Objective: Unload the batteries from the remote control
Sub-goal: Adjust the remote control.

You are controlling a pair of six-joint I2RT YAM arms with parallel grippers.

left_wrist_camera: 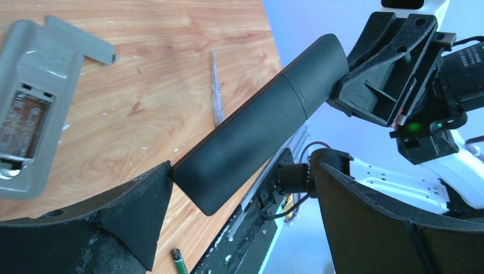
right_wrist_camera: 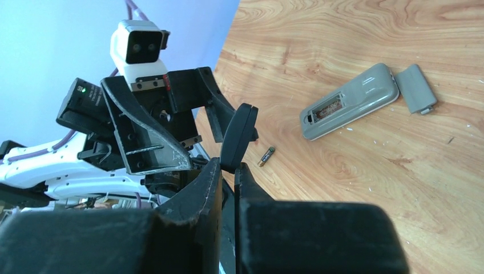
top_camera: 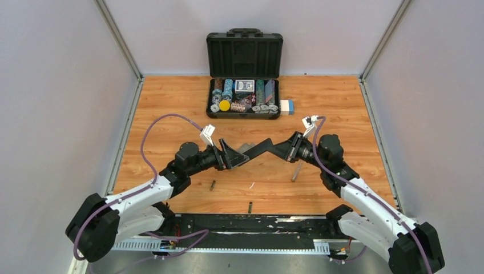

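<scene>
A black remote (top_camera: 259,149) hangs in the air between both arms. My right gripper (right_wrist_camera: 229,166) is shut on its far end, seen edge-on in the right wrist view (right_wrist_camera: 238,136). My left gripper (left_wrist_camera: 242,171) is open around its other end (left_wrist_camera: 257,131), and the left finger (left_wrist_camera: 137,211) touches the remote's corner. Slim dark batteries lie on the wood: one (top_camera: 212,185) near the left arm, one (top_camera: 250,207) by the front rail. One also shows in the left wrist view (left_wrist_camera: 180,262) and one in the right wrist view (right_wrist_camera: 266,156).
A grey remote (left_wrist_camera: 23,114) with its back compartment open lies on the table, its grey cover (left_wrist_camera: 80,40) beside it; both show in the right wrist view too (right_wrist_camera: 349,101). A slim screwdriver (left_wrist_camera: 216,88) lies nearby. An open black case (top_camera: 244,97) of poker chips stands at the back.
</scene>
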